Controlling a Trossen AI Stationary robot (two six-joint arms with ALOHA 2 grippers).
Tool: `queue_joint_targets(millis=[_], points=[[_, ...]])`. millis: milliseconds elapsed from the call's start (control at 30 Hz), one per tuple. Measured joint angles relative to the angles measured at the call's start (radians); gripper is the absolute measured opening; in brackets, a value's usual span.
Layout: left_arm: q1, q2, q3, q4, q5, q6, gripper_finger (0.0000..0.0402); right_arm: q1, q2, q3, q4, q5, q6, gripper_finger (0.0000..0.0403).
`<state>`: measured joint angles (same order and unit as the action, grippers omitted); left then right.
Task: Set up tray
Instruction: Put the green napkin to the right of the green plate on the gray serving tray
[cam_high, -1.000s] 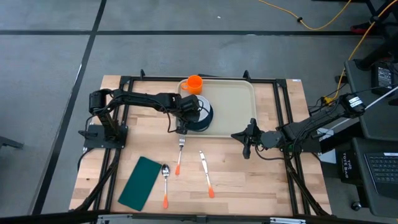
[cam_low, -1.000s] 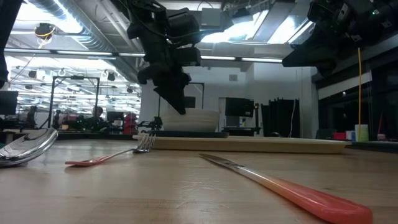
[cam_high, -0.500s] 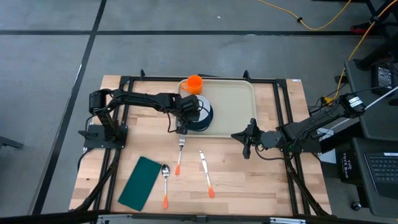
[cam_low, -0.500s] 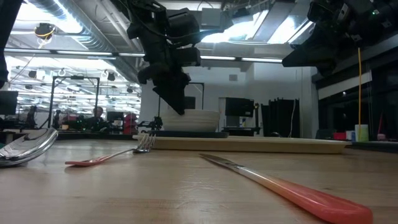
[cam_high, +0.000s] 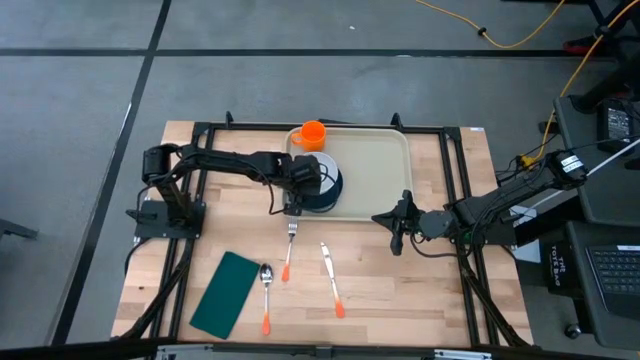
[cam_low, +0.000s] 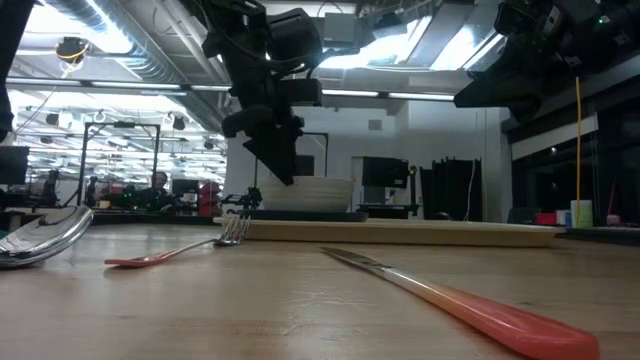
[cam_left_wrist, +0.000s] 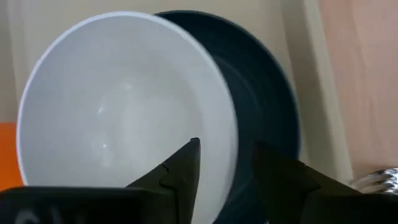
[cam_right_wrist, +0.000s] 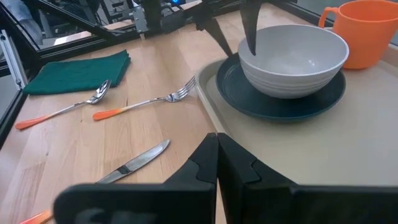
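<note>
The large cream plastic rectangular tray (cam_high: 375, 175) with rounded corners and a raised rim lies at the far middle of the wooden worktop (cam_high: 420, 290), its long axis running left to right across the high view, flat and rim up. In its left part sits a round dark teal plate (cam_right_wrist: 283, 99), and a white ribbed bowl (cam_right_wrist: 292, 59) rests on that plate; an orange plastic mug (cam_high: 312, 133) stands at the tray's far left corner.

The left hand (cam_left_wrist: 225, 168) hangs over the bowl's near rim, its fingers parted a little with the rim between them, gripping nothing that I can see. The right hand (cam_right_wrist: 216, 158) waits just off the tray's near right edge, fingers pressed together and empty.

The bowl looks freshly placed, so the crockery step seems finished. Cutlery remains off the tray: an orange-handled fork (cam_high: 289, 250) just beside the tray's near edge, an orange-handled knife (cam_high: 331, 278), an orange-handled spoon (cam_high: 266, 295) and a dark green napkin (cam_high: 226, 293). The next move probably calls for lifting the left hand clear of the rim without tipping the bowl, then reaching for the fork.
</note>
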<state>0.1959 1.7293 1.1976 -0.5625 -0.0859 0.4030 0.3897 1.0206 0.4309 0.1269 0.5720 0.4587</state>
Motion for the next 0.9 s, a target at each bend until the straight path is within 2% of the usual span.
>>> queue_joint_targets(millis=[233, 600, 733, 900], points=[[-0.019, -0.058, 0.000, -0.073, -0.002, -0.039, 0.0140, 0.000, 0.000, 0.000, -0.043, 0.001, 0.003, 0.0006], [-0.064, -0.295, 0.000, -0.104, -0.004, -0.080, 0.0136, 0.000, 0.000, 0.000, -0.043, 0.002, 0.002, 0.0006], [-0.115, -0.375, 0.001, -0.099, -0.043, -0.143, 0.0128, 0.000, 0.000, 0.000, -0.042, 0.003, 0.000, 0.0006], [-0.215, -0.407, 0.001, -0.157, -0.080, -0.206, 0.0097, 0.000, 0.000, 0.000, -0.040, 0.003, 0.002, 0.0006]])
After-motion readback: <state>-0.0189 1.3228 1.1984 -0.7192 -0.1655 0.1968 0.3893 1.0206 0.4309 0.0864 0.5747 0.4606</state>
